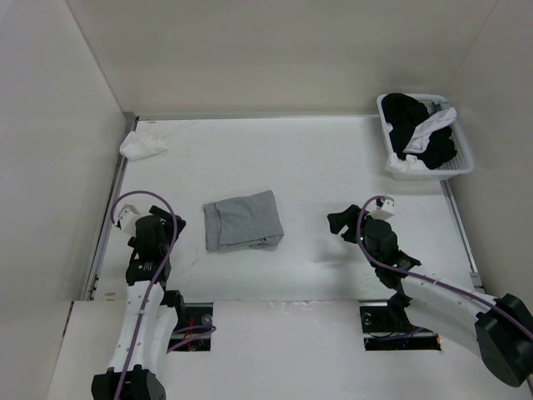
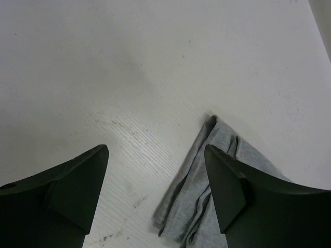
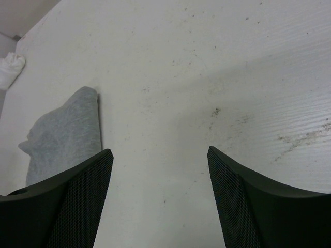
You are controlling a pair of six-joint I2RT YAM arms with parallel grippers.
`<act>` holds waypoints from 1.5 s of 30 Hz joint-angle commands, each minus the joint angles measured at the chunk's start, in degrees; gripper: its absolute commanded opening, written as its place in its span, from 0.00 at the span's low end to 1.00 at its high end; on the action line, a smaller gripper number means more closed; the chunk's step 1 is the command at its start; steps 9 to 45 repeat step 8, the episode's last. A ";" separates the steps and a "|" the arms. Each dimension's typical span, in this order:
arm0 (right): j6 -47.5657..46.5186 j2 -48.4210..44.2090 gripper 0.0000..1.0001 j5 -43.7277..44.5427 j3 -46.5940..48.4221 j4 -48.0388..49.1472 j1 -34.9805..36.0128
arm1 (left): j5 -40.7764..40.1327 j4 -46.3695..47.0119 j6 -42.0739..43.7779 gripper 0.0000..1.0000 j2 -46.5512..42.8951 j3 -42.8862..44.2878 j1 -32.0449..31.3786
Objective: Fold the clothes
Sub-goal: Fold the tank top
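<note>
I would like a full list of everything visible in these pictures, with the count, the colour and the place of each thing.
tank top: one, light grey, folded, on the table between the two arms
cloth: one, white, crumpled, far left corner of the table
basket: one, white, far right corner of the table
garments: a heap, black and white, inside the basket; number not clear
table: one, white, under everything
left gripper: one, black, open and empty, left of the tank top
right gripper: one, black, open and empty, right of the tank top, apart from it
</note>
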 commanded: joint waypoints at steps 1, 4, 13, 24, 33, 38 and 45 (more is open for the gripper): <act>0.65 0.11 0.78 -0.26 -0.26 3.64 -0.32 | 0.62 2.73 -0.24 0.74 0.58 -0.77 0.72; 0.65 0.02 0.79 -0.26 -0.35 3.64 -0.41 | 1.15 3.52 -0.33 0.72 0.58 -1.21 0.63; 0.65 -0.07 0.79 -0.35 -0.35 3.64 -0.41 | 1.24 3.70 0.46 0.75 1.29 -1.13 -0.16; 0.65 -0.07 0.79 -0.35 -0.35 3.64 -0.41 | 1.24 3.70 0.46 0.75 1.29 -1.13 -0.16; 0.65 -0.07 0.79 -0.35 -0.35 3.64 -0.41 | 1.24 3.70 0.46 0.75 1.29 -1.13 -0.16; 0.65 -0.07 0.79 -0.35 -0.35 3.64 -0.41 | 1.24 3.70 0.46 0.75 1.29 -1.13 -0.16; 0.65 -0.07 0.79 -0.35 -0.35 3.64 -0.41 | 1.24 3.70 0.46 0.75 1.29 -1.13 -0.16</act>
